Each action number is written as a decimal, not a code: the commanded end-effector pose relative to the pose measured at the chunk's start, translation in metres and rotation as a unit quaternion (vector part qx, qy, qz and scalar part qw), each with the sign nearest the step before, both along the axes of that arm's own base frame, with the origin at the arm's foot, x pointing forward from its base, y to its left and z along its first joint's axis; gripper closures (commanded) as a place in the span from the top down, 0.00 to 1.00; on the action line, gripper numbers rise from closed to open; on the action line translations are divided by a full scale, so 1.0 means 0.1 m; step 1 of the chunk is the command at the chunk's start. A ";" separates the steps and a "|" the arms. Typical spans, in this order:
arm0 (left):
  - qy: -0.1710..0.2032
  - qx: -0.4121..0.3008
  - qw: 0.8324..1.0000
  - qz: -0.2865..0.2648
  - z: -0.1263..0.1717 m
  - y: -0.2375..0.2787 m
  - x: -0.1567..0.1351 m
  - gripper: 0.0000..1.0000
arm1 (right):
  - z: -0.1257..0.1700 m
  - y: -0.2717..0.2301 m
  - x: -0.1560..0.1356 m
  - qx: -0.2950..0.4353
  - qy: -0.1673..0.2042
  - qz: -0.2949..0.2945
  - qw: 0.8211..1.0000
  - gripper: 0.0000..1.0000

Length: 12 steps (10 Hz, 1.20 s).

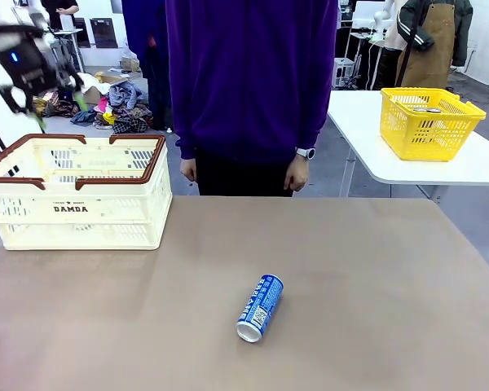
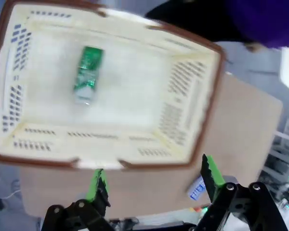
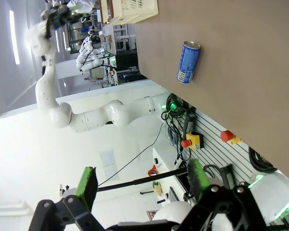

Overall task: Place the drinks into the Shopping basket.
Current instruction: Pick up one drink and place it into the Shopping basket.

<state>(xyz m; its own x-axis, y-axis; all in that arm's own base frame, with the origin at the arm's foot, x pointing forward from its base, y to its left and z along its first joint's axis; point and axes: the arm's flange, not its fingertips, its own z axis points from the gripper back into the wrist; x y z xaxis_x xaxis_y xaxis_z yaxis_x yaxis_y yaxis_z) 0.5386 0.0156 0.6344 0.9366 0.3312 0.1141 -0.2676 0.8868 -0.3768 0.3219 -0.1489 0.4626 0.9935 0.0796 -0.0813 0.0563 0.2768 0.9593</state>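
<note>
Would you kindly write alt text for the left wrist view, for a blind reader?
A green drink can lies on its side inside the cream Shopping basket, seen from above. The left end effector hangs open above the basket.

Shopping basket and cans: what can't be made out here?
Green can: lettering motion-blurred in the left wrist view; the wall of the Shopping basket hides it in the front view.
Blue can: print too small in the front view; the left gripper partly hides it in the left wrist view.
</note>
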 end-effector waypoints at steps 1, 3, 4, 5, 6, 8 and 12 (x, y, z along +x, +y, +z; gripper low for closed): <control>-0.009 -0.125 0.990 -0.071 0.23 0.06 -0.60 1.00 | 0.04 0.00 -0.02 -0.001 0.007 0.002 1.000 1.00; -0.047 -0.305 0.947 -0.090 -0.04 0.56 -1.09 1.00 | 0.04 0.00 -0.02 -0.001 0.007 0.002 1.000 1.00; -0.077 -0.397 0.911 -0.087 -0.36 0.89 -1.29 1.00 | 0.04 0.00 -0.02 -0.001 0.007 0.002 1.000 1.00; -0.087 -0.465 0.879 -0.054 -0.76 1.23 -1.39 1.00 | 0.04 0.00 -0.02 -0.001 0.007 0.002 1.000 1.00; -0.082 -0.523 0.847 -0.051 -1.17 1.52 -1.38 1.00 | 0.04 0.00 -0.02 -0.001 0.007 0.002 1.000 1.00; -0.108 -0.554 0.821 -0.086 -1.79 1.73 -1.31 1.00 | 0.04 0.00 -0.02 -0.001 0.007 0.002 1.000 1.00; -0.121 -0.542 0.831 -0.046 -1.72 1.72 -1.66 1.00 | 0.04 0.00 -0.02 -0.001 0.007 0.002 1.000 1.00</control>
